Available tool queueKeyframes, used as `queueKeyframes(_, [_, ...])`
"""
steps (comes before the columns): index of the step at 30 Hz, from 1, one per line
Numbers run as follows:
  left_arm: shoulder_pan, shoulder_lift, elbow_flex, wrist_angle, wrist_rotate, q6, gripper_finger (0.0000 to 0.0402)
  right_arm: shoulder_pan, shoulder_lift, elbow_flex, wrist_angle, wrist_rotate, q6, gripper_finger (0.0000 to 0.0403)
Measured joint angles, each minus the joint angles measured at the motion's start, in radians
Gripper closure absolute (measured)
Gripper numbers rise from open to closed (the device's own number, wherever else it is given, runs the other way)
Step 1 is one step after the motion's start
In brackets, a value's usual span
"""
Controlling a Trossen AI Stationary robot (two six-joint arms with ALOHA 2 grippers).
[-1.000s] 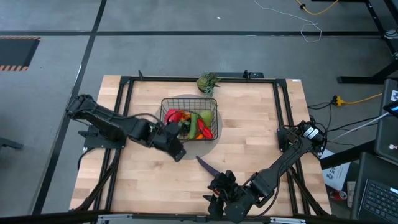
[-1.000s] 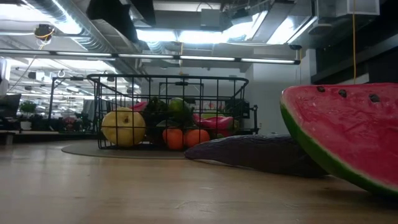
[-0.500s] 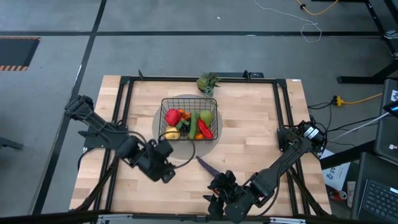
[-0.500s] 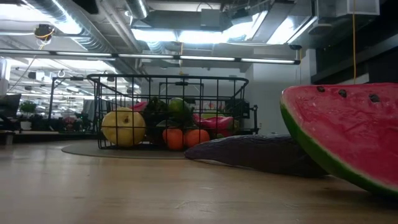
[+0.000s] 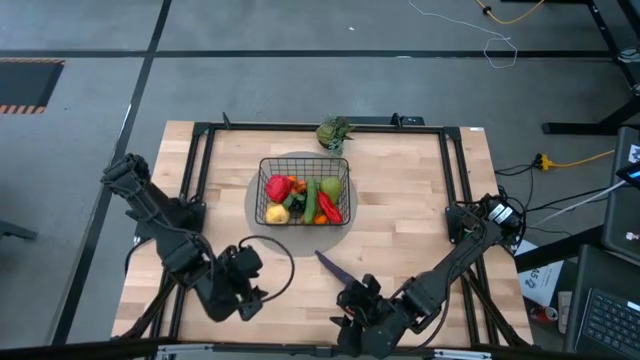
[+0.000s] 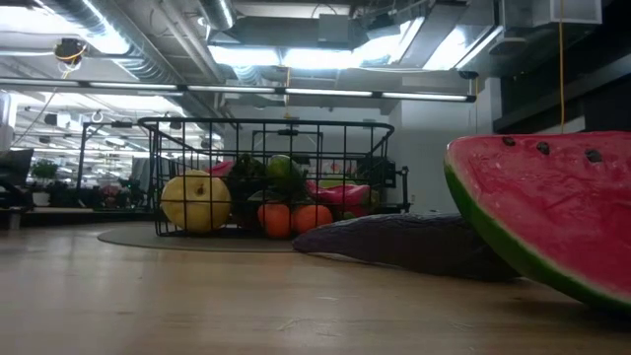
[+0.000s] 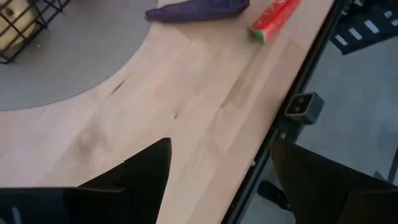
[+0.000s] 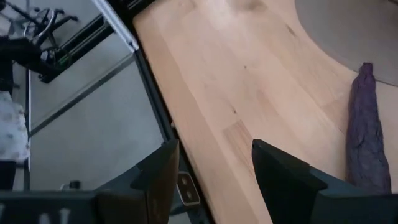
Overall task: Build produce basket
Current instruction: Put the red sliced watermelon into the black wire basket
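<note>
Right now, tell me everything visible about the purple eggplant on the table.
The eggplant is a long, slim, dark purple toy with a matte, slightly rough skin, tapering to a point. It lies flat on the bare wood outside the basket, just past the grey mat, with the watermelon slice close by. Neither gripper touches it.

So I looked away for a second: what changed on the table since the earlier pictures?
The left gripper pulled back from the basket toward the table's near left corner, open and empty. Nothing was picked up or released. The right gripper stayed parked at the near edge, and the eggplant, watermelon slice and the basket's produce did not move.
</note>
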Motion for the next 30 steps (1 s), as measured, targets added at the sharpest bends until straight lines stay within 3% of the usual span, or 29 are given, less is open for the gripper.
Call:
queueKeyframes(8, [-0.054, 0.0, 0.0, 0.0, -0.101, -0.001, 0.0131, 0.0, 0.0, 0.0, -0.022, -0.011, -0.024, 0.0199])
queueKeyframes(19, [-0.055, 0.0, 0.0, 0.002, -0.107, -0.027, 0.0131, -0.009, 0.011, -0.001, -0.286, 0.055, -0.007, 0.0199])
queueKeyframes(26, [-0.055, 0.0, 0.0, 0.002, -0.107, -0.022, 0.0131, 0.005, 0.018, -0.001, -0.291, -0.129, -0.019, 0.0199])
queueKeyframes(30, [-0.055, 0.0, 0.0, 0.003, -0.107, -0.021, 0.0131, 0.043, 0.039, 0.0, -0.3, -0.165, -0.045, 0.0199])
